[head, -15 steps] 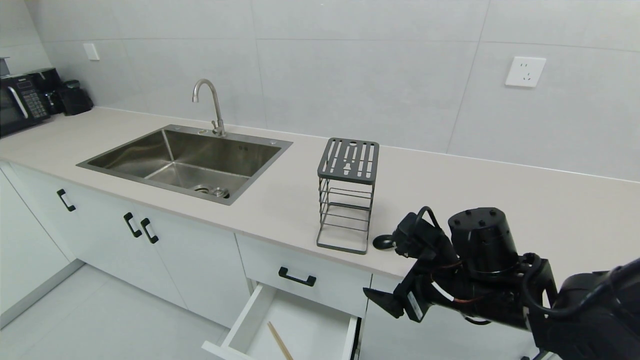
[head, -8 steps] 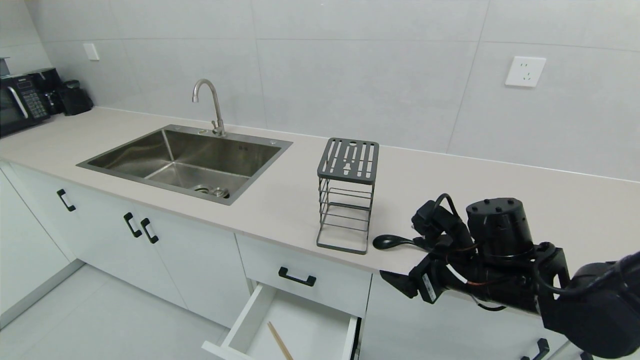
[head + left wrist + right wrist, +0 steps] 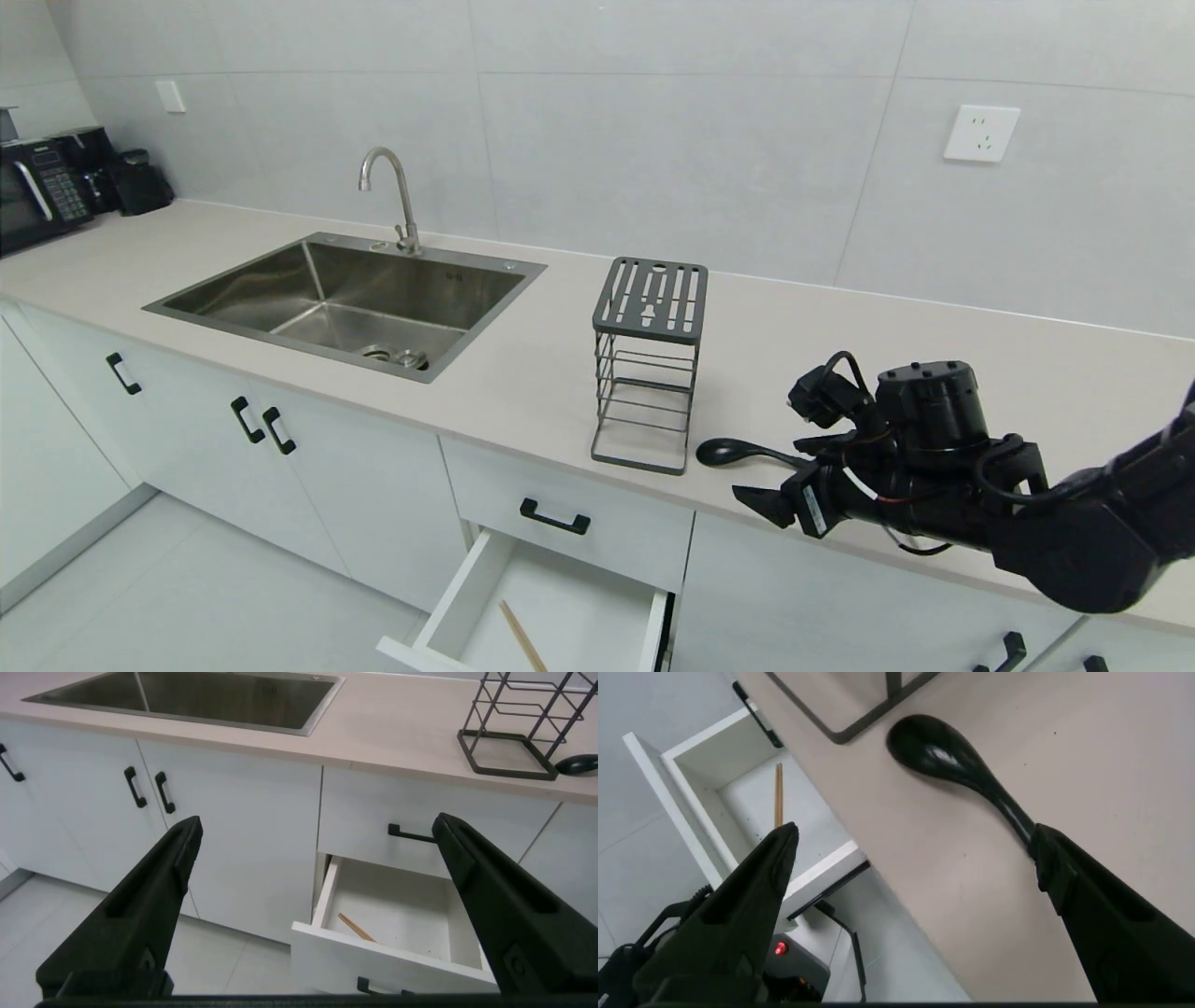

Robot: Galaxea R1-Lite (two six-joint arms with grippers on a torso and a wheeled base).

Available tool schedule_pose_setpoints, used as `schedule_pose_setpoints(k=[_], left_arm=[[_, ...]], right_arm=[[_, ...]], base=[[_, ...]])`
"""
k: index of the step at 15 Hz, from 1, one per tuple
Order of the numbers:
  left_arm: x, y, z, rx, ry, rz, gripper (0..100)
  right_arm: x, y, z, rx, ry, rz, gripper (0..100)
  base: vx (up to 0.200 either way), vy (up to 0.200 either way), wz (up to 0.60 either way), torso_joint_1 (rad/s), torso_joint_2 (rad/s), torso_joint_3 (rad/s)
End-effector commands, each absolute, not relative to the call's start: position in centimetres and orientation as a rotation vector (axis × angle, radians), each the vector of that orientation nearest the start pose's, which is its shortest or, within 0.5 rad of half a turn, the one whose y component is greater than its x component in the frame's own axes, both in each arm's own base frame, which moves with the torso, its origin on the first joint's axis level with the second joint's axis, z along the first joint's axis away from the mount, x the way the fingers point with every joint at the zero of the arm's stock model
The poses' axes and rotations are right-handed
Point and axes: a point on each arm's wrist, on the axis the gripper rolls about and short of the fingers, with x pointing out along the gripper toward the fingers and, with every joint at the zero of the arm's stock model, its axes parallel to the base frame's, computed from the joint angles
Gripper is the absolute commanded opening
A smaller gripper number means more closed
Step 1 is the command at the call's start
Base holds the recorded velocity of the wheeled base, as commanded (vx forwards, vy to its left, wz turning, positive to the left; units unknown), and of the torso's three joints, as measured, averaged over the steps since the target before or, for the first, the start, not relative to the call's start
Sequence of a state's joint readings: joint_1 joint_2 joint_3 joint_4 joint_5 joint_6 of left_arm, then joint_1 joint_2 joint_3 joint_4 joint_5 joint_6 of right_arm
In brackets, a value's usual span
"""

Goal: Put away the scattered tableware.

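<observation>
Right gripper (image 3: 913, 845) lay level at the counter (image 3: 840, 345) edge, spread wide astride the handle of the black spoon (image 3: 957, 765); left gripper (image 3: 318, 826) gaped wide.

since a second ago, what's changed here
The right gripper moved forward and right, astride the spoon, uncovering its handle; it is open, holding nothing. Spoon, rack, drawer and chopstick stayed put.

Sink (image 3: 271, 285) with faucet (image 3: 403, 205); microwave (image 3: 33, 196) far left; wall socket (image 3: 980, 133).
</observation>
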State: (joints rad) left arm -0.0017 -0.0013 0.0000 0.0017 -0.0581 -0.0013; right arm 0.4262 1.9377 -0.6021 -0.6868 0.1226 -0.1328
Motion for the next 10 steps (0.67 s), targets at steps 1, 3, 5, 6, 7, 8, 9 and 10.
schedule_pose_setpoints(k=[1,3,5,6,7,8,9,10], left_arm=[[-2.3,-0.1,7.5,-0.002,0.002,-0.06,100],[-2.3,-0.1,7.5,-0.002,0.002,-0.06,100],[-2.3,-0.1,7.5,-0.002,0.002,-0.058,100],[-2.3,-0.1,7.5,-0.002,0.002,-0.06,100],[-2.3,-0.1,7.5,-0.002,0.002,-0.06,100],[-2.3,-0.1,7.5,-0.002,0.002,-0.06,100],[-2.3,-0.1,7.5,-0.002,0.002,-0.06,100],[-2.3,-0.1,7.5,-0.002,0.002,-0.06,100]], right_arm=[[28.8,13.1,5.3,-0.228,0.64,0.567,100],[29.5,13.1,4.2,-0.229,0.665,0.558,100],[30.1,13.0,3.9,-0.226,0.667,0.549,100],[30.4,12.8,3.9,-0.224,0.665,0.541,100],[30.7,12.6,3.8,-0.222,0.665,0.529,100],[31.0,12.6,3.8,-0.226,0.658,0.529,100],[31.3,12.4,3.7,-0.227,0.658,0.522,100],[31.8,12.4,3.2,-0.227,0.664,0.517,100]], base=[[0.0,0.0,0.0,0.0,0.0,0.0],[0.0,0.0,0.0,0.0,0.0,0.0],[0.0,0.0,0.0,0.0,0.0,0.0],[0.0,0.0,0.0,0.0,0.0,0.0],[0.0,0.0,0.0,0.0,0.0,0.0],[0.0,0.0,0.0,0.0,0.0,0.0],[0.0,0.0,0.0,0.0,0.0,0.0],[0.0,0.0,0.0,0.0,0.0,0.0]])
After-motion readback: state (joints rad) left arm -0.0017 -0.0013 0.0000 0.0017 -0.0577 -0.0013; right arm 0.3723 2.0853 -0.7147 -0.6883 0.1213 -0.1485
